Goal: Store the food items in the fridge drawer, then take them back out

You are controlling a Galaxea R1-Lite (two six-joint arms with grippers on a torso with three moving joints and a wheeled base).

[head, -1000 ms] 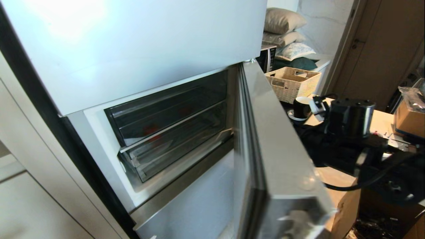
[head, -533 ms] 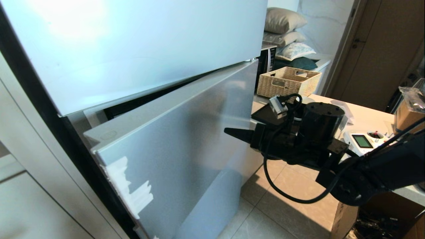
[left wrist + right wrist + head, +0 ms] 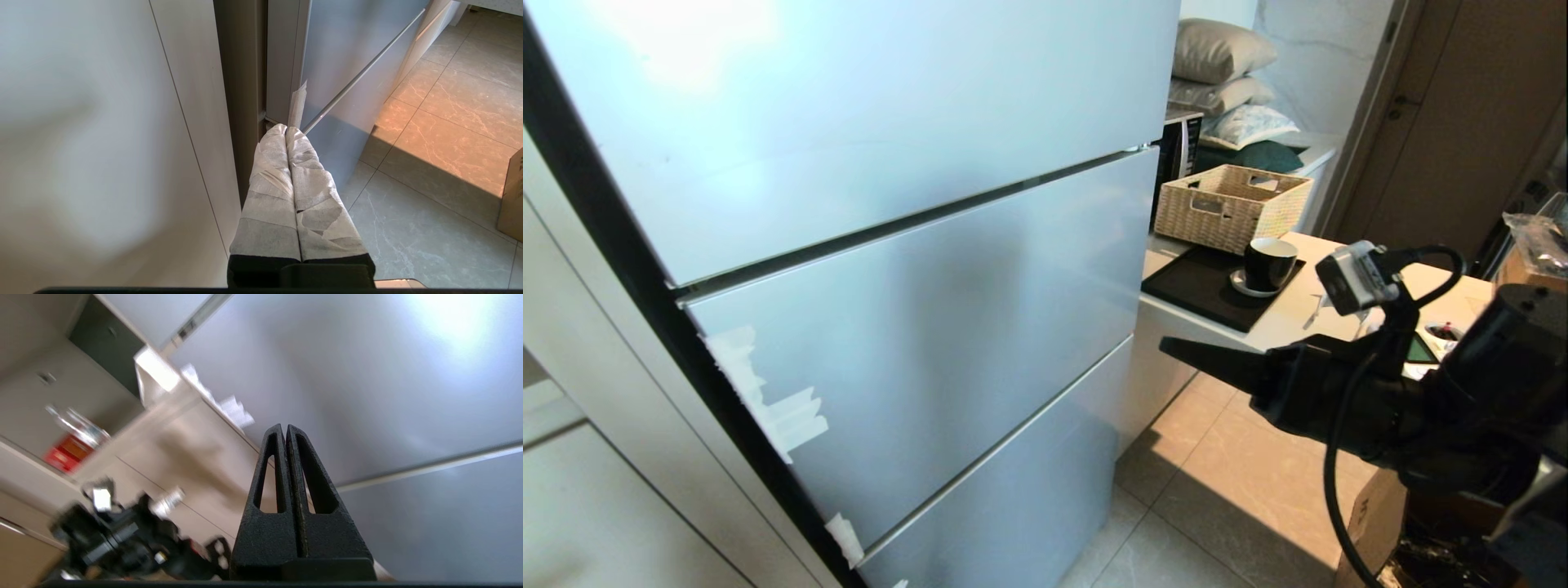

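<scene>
The robot's black right gripper (image 3: 1176, 349), jaws pressed together and holding nothing, hung level beside the silver-blue fridge's closed middle door (image 3: 931, 327), apart from it. The tape-wrapped left gripper (image 3: 286, 130), jaws likewise together, pointed at the fridge's lower opening edge. Behind stood a black cup (image 3: 1267, 263) and woven basket (image 3: 1229, 204). The food and drawer were hidden from sight.

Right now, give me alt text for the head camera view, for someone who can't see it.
A silver-blue fridge with all its doors closed and torn white tape at one edge fills the frame. The robot's black right gripper, fingers shut and empty, points toward it from the right. Behind, a counter holds a wicker basket and black cup.
</scene>
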